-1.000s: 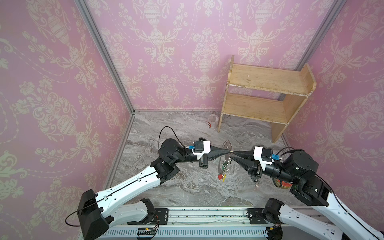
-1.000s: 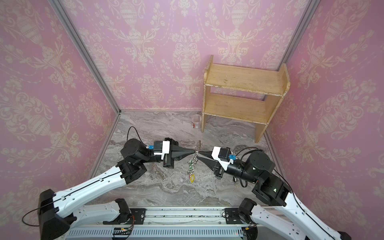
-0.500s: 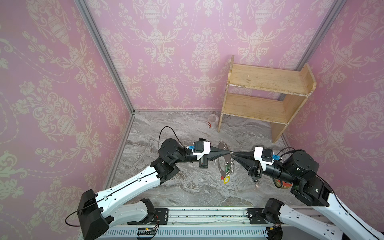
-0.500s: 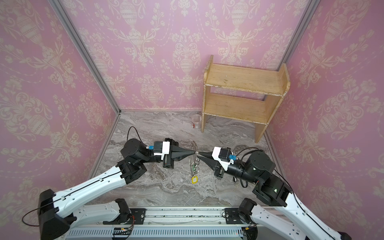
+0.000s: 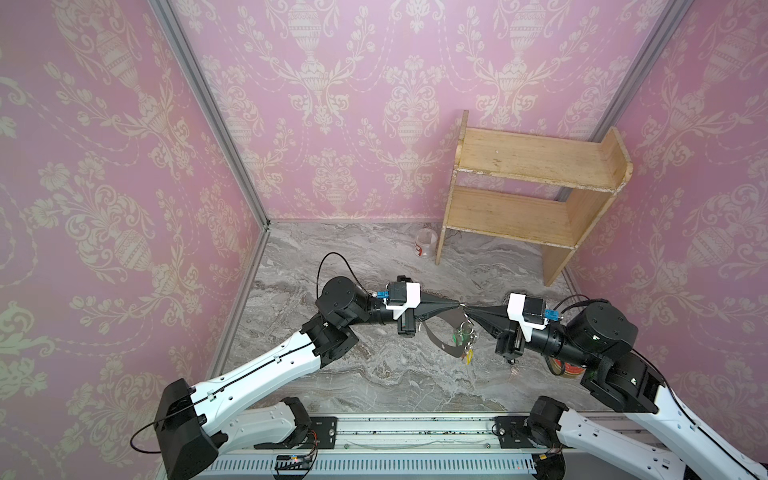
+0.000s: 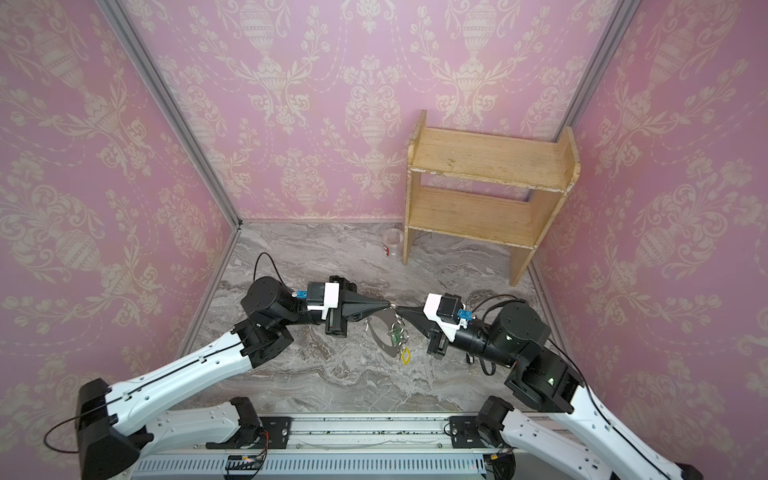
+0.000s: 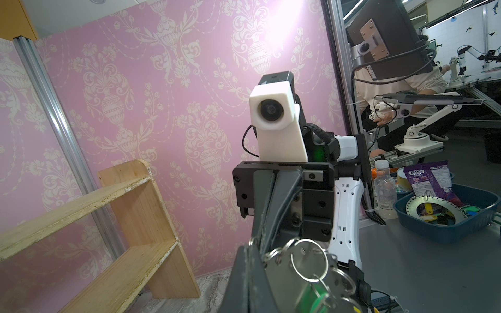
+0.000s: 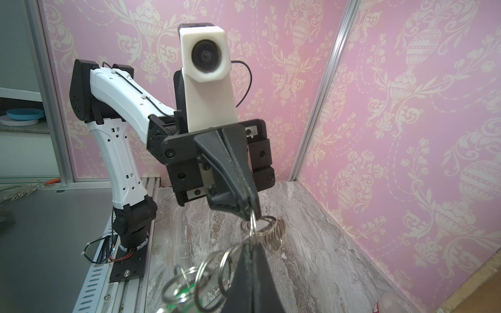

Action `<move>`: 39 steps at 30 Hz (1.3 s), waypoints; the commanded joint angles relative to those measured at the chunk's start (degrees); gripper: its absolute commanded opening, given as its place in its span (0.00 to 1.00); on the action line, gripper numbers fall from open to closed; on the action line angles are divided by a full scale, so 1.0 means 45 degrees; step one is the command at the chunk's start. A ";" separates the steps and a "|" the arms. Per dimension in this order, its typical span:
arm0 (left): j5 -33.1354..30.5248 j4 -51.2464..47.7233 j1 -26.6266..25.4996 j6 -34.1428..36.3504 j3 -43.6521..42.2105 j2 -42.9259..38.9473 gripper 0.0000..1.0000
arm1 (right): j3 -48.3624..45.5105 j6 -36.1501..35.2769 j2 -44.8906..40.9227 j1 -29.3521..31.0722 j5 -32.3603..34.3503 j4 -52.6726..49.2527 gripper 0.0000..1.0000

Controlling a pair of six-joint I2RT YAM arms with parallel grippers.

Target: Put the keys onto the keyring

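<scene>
In both top views my two grippers meet tip to tip above the marble table. The left gripper [image 5: 458, 305] is shut on the keyring [image 7: 307, 260], a bunch of linked silvery rings. The right gripper [image 5: 468, 310] is shut on a ring of the same bunch [image 8: 252, 230]. Below the tips hang the keys [image 5: 462, 338] with a green tag [image 6: 397, 334] and a yellow tag [image 6: 405, 355]. A flat grey strap [image 5: 440, 336] loops down to the left of them. In the wrist views the left gripper [image 7: 248, 246] and the right gripper [image 8: 250, 244] each show a closed seam.
A wooden two-level shelf [image 5: 532, 195] stands at the back right, with a clear plastic jar [image 5: 426, 243] beside its left leg. A red-lidded tin [image 5: 569, 368] lies half hidden under my right arm. Pink walls close in the left, back and right.
The right gripper has shut on a ring of the bunch. The two tips have stayed together, and the hanging keys have swung slightly to the right.
</scene>
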 commanded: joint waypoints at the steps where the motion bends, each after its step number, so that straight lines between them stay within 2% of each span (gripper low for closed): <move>1: 0.0410 0.0135 -0.0023 -0.0136 0.0141 -0.0185 0.00 | 0.0325 -0.0155 0.0207 0.0056 0.0091 -0.0344 0.00; 9: 0.0030 -0.1313 -0.0023 0.0146 0.0280 -0.0432 0.00 | 0.1069 -0.0709 0.0401 0.0052 0.0416 -0.1920 0.00; 10: -0.0069 -0.1612 -0.0023 0.0219 0.0300 -0.0491 0.03 | 0.1226 -0.0800 0.0454 0.0047 0.0433 -0.2260 0.00; 14: -0.0449 -0.4105 -0.0023 0.0956 0.0937 -0.0787 0.26 | 0.2247 -0.1325 0.0935 0.0057 0.0579 -0.4096 0.00; 17: -0.0702 -0.6296 -0.0023 0.1740 0.1725 -0.0839 0.31 | 0.3442 -0.1720 0.1504 0.0061 0.0646 -0.5585 0.00; 25: -0.0966 -1.0782 -0.0230 0.2995 0.3996 0.0211 0.31 | 0.4283 -0.1855 0.2132 0.0059 0.0804 -0.6661 0.00; 29: -0.1450 -1.1426 -0.0471 0.3112 0.4440 0.0527 0.31 | 0.4304 -0.1801 0.2274 0.0053 0.0966 -0.6695 0.00; 33: -0.2769 -1.1347 -0.0492 0.2668 0.3933 0.0458 0.31 | 0.3750 -0.0746 0.2339 0.0062 0.2043 -0.6348 0.00; 36: -0.4374 -1.0857 -0.0492 0.1746 0.2868 0.0075 0.36 | 0.2382 0.1064 0.2250 0.0043 0.3454 -0.5953 0.03; 38: -0.5362 -1.0481 -0.0491 0.0994 0.2121 -0.0085 0.44 | 0.1372 0.2446 0.2150 -0.0180 0.4395 -0.5692 0.21; 39: -0.5780 -1.0267 -0.0492 0.0519 0.1838 -0.0075 0.47 | 0.0963 0.3254 0.2129 -0.0364 0.4735 -0.5617 0.26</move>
